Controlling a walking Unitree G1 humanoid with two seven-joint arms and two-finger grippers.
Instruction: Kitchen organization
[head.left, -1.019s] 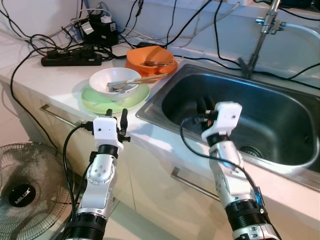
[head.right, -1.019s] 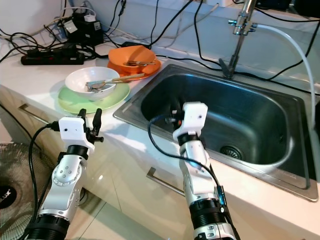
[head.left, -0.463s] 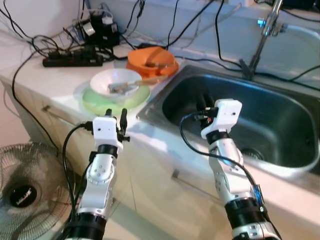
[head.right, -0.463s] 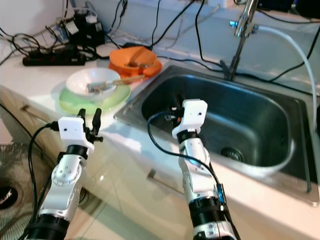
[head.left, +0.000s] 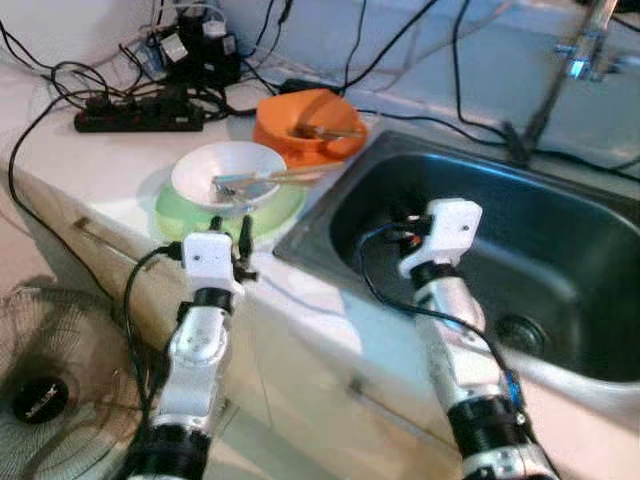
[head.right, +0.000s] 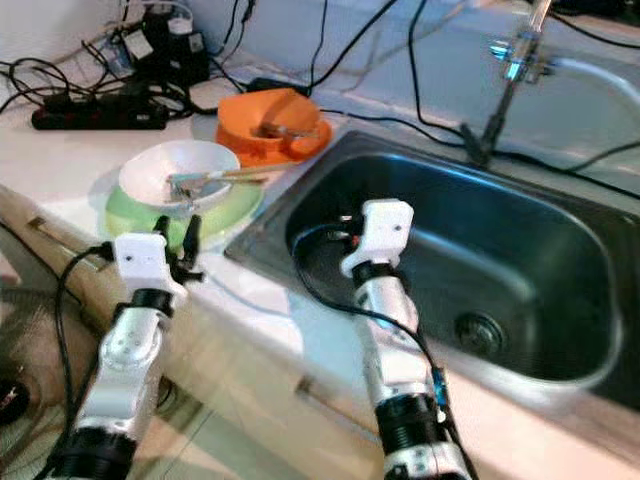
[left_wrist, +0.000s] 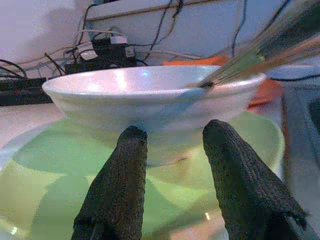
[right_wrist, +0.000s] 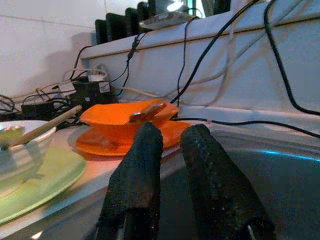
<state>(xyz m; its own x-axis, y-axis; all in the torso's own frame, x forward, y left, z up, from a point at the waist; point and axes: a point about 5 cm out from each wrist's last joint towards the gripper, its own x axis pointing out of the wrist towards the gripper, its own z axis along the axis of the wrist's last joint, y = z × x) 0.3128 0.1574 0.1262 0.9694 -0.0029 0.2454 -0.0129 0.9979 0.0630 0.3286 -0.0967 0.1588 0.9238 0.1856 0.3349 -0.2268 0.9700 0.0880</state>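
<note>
One white bowl (left_wrist: 150, 102) holding utensils on green plate (left_wrist: 65, 165), left gripper (left_wrist: 172, 145) parted, right gripper (right_wrist: 170, 137) narrowly parted

The pale surface (head.left: 110, 160) carries a green plate (head.left: 190, 208) with a white bowl (head.left: 225, 170) on it, beside an orange plate (head.left: 345, 150) holding an orange bowl (head.left: 290, 115). A black power strip (head.left: 135, 122) and tangled cables (head.left: 60, 85) lie toward the wall. The steel sink (head.left: 560, 240) is set into it; what looks like utensils rest in both bowls.
</note>
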